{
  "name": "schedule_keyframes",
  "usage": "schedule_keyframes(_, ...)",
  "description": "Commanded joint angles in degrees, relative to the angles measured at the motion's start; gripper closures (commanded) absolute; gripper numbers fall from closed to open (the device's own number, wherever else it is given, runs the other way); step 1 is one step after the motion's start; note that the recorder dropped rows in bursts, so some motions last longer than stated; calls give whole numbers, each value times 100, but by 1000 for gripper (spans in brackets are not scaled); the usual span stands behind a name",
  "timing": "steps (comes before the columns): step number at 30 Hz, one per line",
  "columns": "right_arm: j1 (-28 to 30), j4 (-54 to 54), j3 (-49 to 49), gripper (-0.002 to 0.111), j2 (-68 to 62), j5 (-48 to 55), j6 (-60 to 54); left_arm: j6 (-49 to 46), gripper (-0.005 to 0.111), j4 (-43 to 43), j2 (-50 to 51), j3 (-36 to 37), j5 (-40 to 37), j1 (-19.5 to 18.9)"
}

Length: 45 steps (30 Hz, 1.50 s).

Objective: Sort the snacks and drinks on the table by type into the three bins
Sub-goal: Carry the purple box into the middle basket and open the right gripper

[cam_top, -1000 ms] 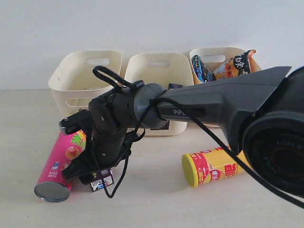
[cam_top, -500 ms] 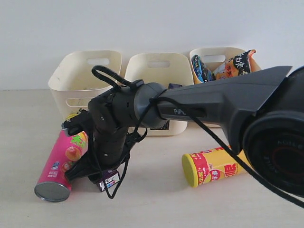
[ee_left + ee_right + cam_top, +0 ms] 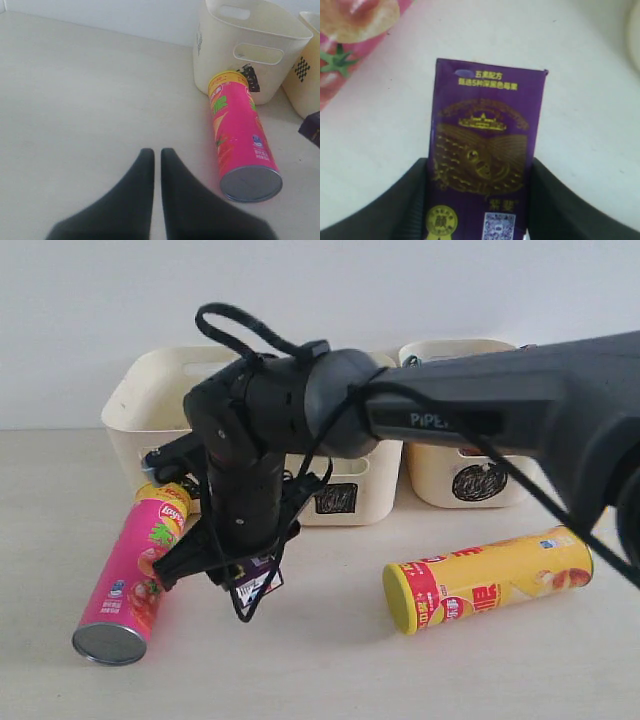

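My right gripper (image 3: 238, 575) reaches across to the left side and is shut on the dark purple drink carton (image 3: 260, 580), held just above the table (image 3: 330, 670). In the right wrist view the carton (image 3: 485, 135) sits between both black fingers (image 3: 405, 205). Beside it lies the pink chip tube (image 3: 130, 575), its metal end toward the front. The yellow chip tube (image 3: 490, 580) lies on the right. My left gripper (image 3: 152, 152) is shut and empty over bare table, left of the pink tube (image 3: 242, 135).
Three cream bins stand along the back: the left bin (image 3: 150, 410), the middle bin (image 3: 345, 490) with a black square mark, the right bin (image 3: 440, 475) with a black circle. The right arm's dark body spans the upper right and hides the bins' insides.
The right gripper has shut on the purple carton and raised it off the table, a little to the right. The arm has risen. The left gripper has stayed shut.
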<state>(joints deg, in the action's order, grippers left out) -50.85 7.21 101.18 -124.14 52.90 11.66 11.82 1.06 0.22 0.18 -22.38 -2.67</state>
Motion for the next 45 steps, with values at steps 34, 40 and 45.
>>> schedule_keyframes(34, 2193, 1430, -220, 108, 587, -3484, -660, 45, 102, -16, -22, -18, 14, -19)
schedule_keyframes(40, 2388, 1414, 179, 108, 34, -3525, -670, 45, 102, -16, -22, -18, 14, -19)
schedule_keyframes(45, 2388, 1363, 387, 105, -244, -3663, -670, 45, 102, -16, -22, -18, 14, -19)
